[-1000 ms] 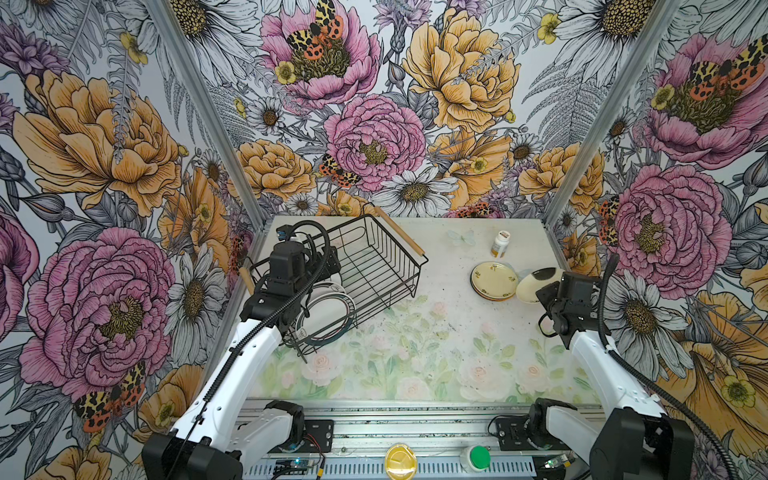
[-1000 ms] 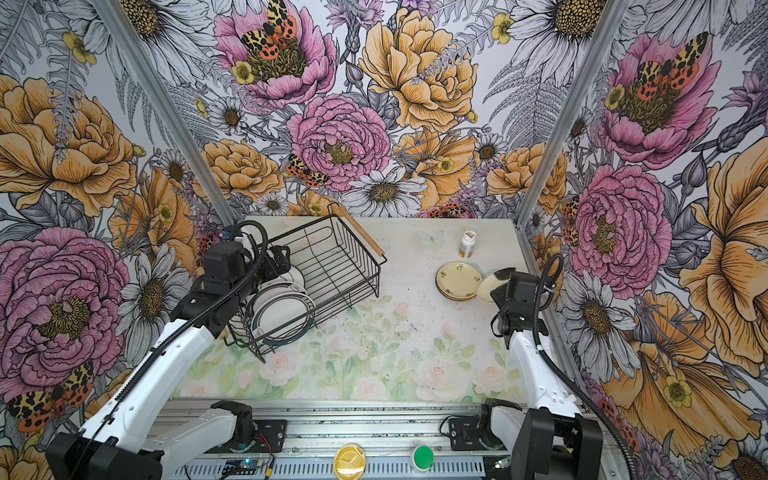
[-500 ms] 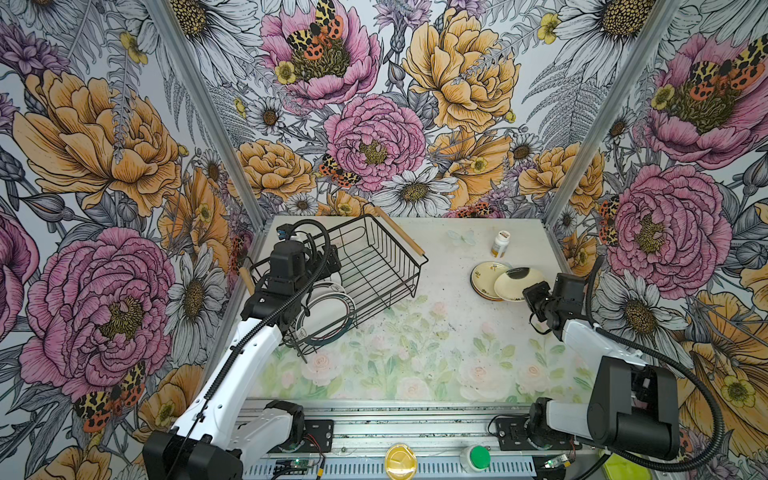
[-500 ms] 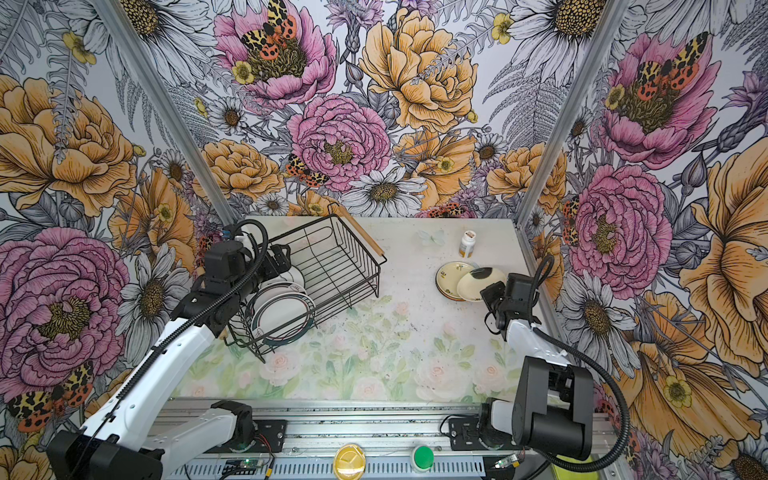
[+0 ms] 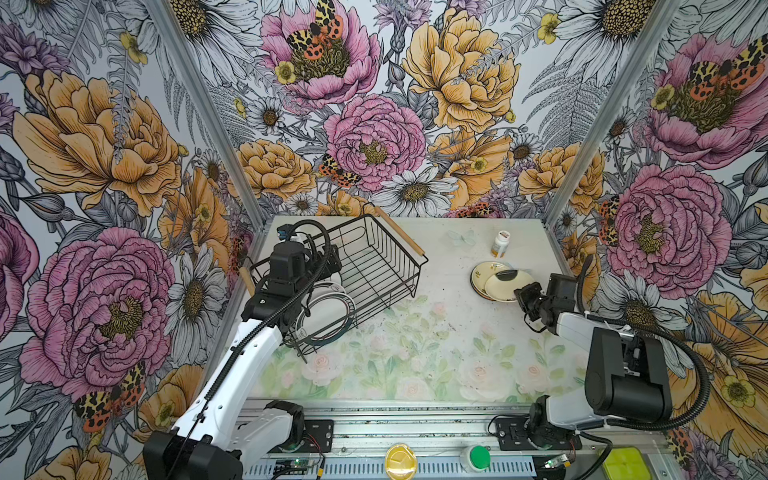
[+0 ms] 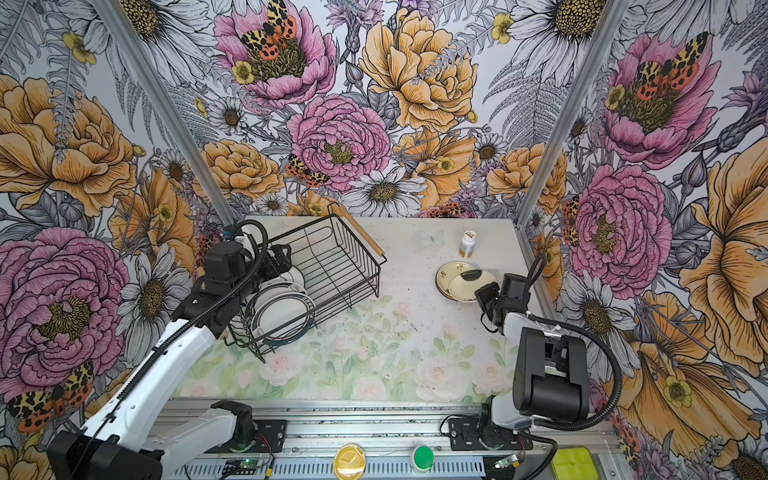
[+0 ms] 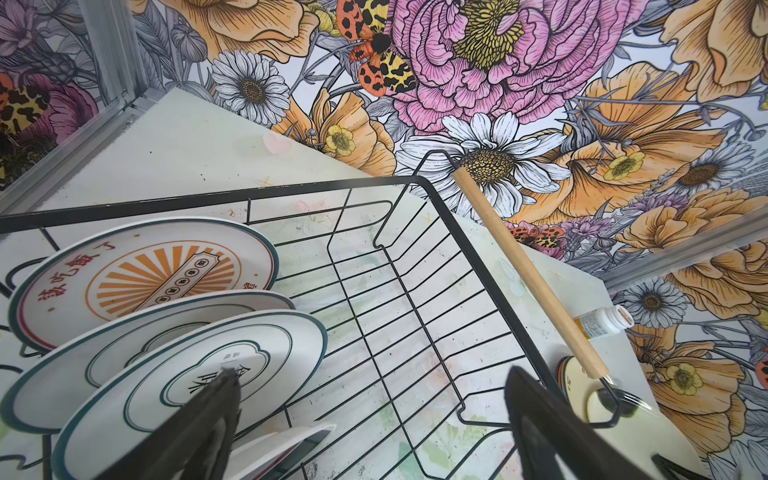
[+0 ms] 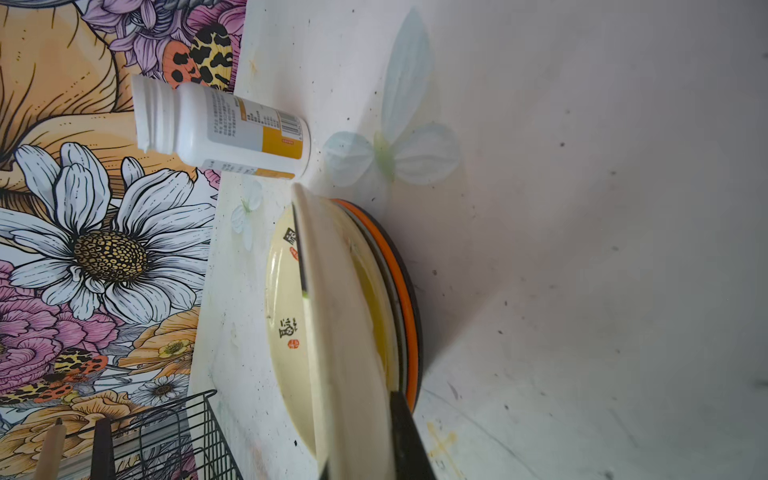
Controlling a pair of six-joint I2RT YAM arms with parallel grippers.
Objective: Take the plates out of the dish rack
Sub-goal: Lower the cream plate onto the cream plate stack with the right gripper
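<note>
- While the left gripper hangs spread wide over the dish rack, the remaining plates stand on edge beside one finger, rims up.
- Right gripper pinches a cream plate by its rim, over the stack on the bench, directly ahead.

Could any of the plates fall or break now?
Maybe. The right gripper pinches the cream plate only at its rim, tilted over the stack. If it lets go too early, the plate might clatter or slide off. The pill bottle stands just behind the stack and could get knocked over. The open left gripper hangs close to the upright plates in the dish rack, and a bump might tip them together.
</note>
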